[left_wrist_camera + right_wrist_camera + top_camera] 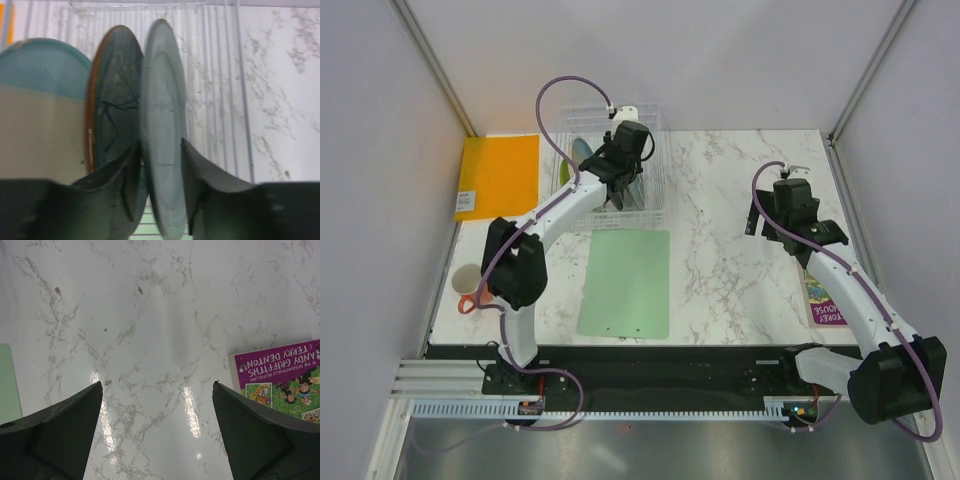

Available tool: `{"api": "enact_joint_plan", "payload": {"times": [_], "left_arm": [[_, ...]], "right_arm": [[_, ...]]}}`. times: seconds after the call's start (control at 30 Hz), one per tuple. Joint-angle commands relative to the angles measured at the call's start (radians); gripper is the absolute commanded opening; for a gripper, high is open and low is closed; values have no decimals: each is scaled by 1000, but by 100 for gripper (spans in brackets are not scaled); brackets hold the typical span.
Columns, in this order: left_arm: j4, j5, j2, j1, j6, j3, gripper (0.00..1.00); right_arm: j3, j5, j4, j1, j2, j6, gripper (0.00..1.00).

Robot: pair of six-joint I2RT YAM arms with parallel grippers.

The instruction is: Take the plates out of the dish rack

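Note:
The clear dish rack stands at the back of the table, its thin dividers showing behind the plates. My left gripper reaches down into it. In the left wrist view a teal-grey plate stands on edge between my fingers, and my left gripper is closing on its rim, not yet shut. Left of it stand a dark plate with a brown rim and a light blue and cream plate. My right gripper hangs open over bare marble, holding nothing.
A pale-green mat lies in front of the rack, its edge also in the right wrist view. An orange sheet and a cup sit at the left. A purple book lies at the right edge.

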Motion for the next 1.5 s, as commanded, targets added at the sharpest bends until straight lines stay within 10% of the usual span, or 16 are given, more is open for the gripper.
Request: {"api": "enact_joint_plan", "payload": {"times": [0.0,0.13,0.3,1.2,1.47], "left_arm": [[36,-105,36,-13,4,69,36],[38,-144,65,-16,5,80,34],[36,-174,100,-19,2,88,2],[108,-493,102,-154,513,436,2],[-60,-248,-117,-191,352,396,2]], "right_arm": [[-16,24,30,-3,-6,-9,98],[-19,25,31,-4,5,-15,98],[-25,28,30,-7,7,-20,98],[-16,-55,16,-11,-44,17,98],[46,-153,36,-11,-56,34,98]]}}
